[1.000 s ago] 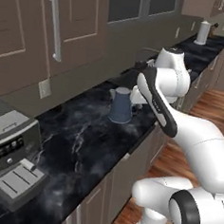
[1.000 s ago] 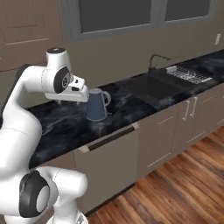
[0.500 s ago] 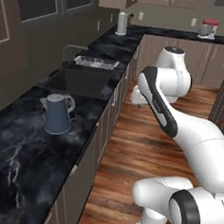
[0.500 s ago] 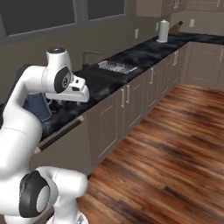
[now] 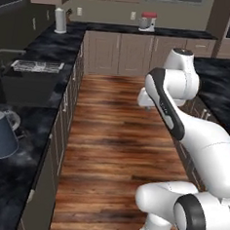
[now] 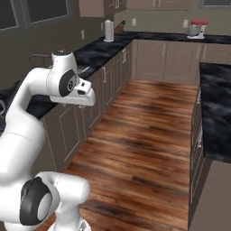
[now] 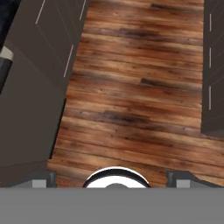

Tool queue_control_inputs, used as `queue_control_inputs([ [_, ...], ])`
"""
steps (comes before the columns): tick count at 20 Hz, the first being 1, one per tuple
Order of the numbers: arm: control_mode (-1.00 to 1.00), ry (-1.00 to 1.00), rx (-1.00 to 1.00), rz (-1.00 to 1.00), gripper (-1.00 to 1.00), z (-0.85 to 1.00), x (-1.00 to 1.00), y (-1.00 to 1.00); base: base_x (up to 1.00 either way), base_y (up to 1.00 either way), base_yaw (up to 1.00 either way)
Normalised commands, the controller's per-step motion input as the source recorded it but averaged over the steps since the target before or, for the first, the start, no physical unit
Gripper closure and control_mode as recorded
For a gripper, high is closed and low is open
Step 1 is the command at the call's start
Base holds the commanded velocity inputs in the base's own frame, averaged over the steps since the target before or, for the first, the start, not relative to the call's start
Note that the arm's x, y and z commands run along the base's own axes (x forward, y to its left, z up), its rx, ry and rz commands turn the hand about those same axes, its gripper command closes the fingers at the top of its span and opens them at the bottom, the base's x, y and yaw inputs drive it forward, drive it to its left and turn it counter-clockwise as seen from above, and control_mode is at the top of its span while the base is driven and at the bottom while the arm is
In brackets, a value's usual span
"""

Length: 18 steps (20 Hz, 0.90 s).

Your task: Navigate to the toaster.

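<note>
The toaster is out of view. My gripper (image 7: 112, 180) hangs folded close to the arm and points down at the wooden floor (image 7: 140, 87) of the aisle. Its two fingertips (image 7: 40, 182) stand far apart with nothing between them, so it is open. The hand sits mid-height beside the arm in the left base view (image 5: 146, 102) and in the right base view (image 6: 85, 100).
A red-and-white stand mixer (image 5: 147, 22) (image 6: 197, 28) stands on the far counter. The left counter carries a white canister (image 5: 60, 20), a sink with a dish rack (image 5: 37, 67) and a blue kettle (image 5: 0, 135). A dark island counter (image 6: 216, 113) runs along the right.
The base has turned right: the whole scene has shifted. The coffee machine has left the view, the kettle has slid to the left edge, and the aisle and far counter now face me.
</note>
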Motion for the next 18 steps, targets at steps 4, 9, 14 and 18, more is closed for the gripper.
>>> queue_control_inputs([
  [4, 1.00, 0.00, 0.00, 0.00, -1.00, 0.00, 0.00, 0.00, 0.39, 0.00, -0.04],
  [9, 1.00, 0.00, 0.00, 0.00, -1.00, 0.00, 0.00, 0.00, 0.62, 0.00, -0.04],
  [14, 1.00, 0.00, 0.00, 0.00, -1.00, 0.00, 0.00, 0.00, 0.76, 0.00, -0.05],
  [18, 1.00, 0.00, 0.00, 0.00, -1.00, 0.00, 0.00, 0.00, 0.89, 0.00, -0.04],
])
